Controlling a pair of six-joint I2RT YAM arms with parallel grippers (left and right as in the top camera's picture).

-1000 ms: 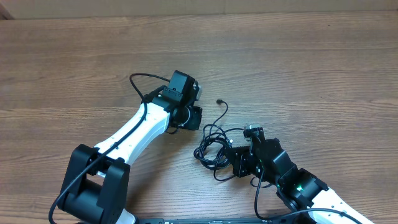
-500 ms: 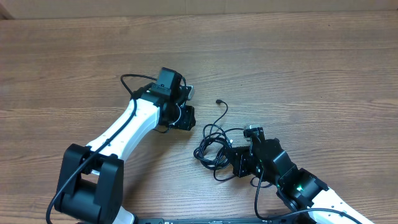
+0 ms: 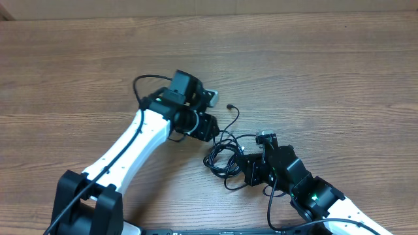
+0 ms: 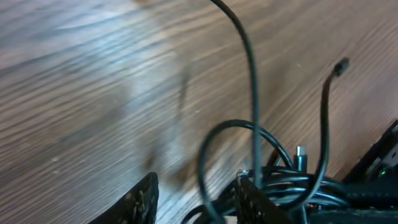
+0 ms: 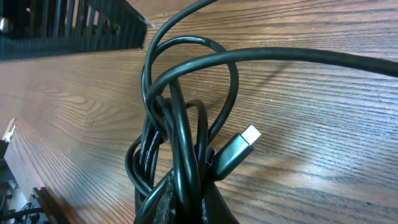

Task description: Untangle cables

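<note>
1. The cables (image 3: 222,155) hung as a small black tangle above the wooden table (image 3: 326,59), toward the near edge and a little right of centre, between the two grippers.
2. One loose strand curved from the tangle toward the far side and ended in a small plug tip (image 3: 230,106) in the air above the wood.
3. The left gripper (image 3: 210,128) sat just left of the tangle's far end. In its wrist view the fingers (image 4: 142,198) stood partly apart, with bare wood between them and a cable loop close by the right-hand finger (not pinched, as far as could be seen).
4. The right gripper (image 3: 247,171) was at the tangle's right side, jaws closed tight on a bunch of strands.
5. In the right wrist view a silvery flat plug (image 5: 247,135) stuck out of that bunch, just above the wood.
</note>
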